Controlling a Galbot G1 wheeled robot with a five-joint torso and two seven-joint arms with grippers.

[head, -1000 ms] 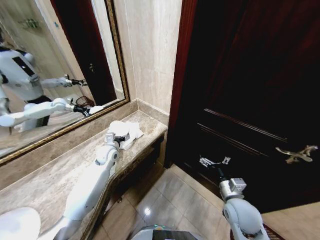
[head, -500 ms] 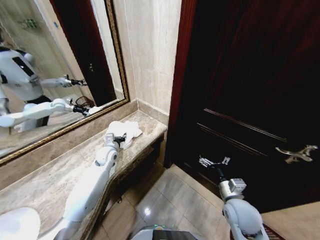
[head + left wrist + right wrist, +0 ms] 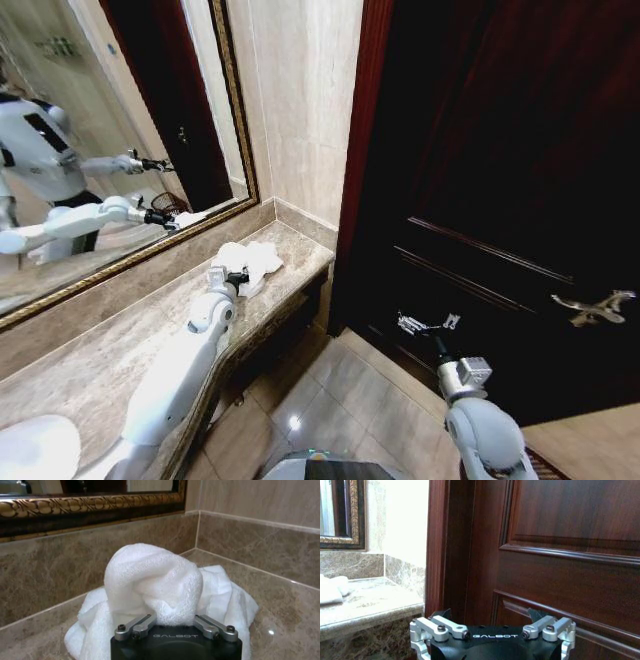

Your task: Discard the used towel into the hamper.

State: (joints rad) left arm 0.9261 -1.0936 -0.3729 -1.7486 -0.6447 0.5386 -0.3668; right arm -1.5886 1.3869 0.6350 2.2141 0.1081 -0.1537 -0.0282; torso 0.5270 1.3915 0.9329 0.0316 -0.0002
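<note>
The used towel is a white bunched cloth lying at the far corner of the marble counter, under the mirror. My left gripper is at the towel's near edge. In the left wrist view the left gripper is shut on a raised fold of the towel. The towel also lies far off on the counter in the right wrist view. The hamper appears as a dark wire basket reflected in the mirror. My right gripper hangs open in front of the dark door, holding nothing, as the right gripper confirms.
A gold-framed mirror runs along the wall behind the counter. A dark wooden door with a metal lever handle stands to the right. Tiled floor lies between the counter and the door. A white basin edge sits at the near left.
The left gripper has shifted slightly at the towel's near edge, and the towel has bunched up a little toward it. The right arm has not moved.
</note>
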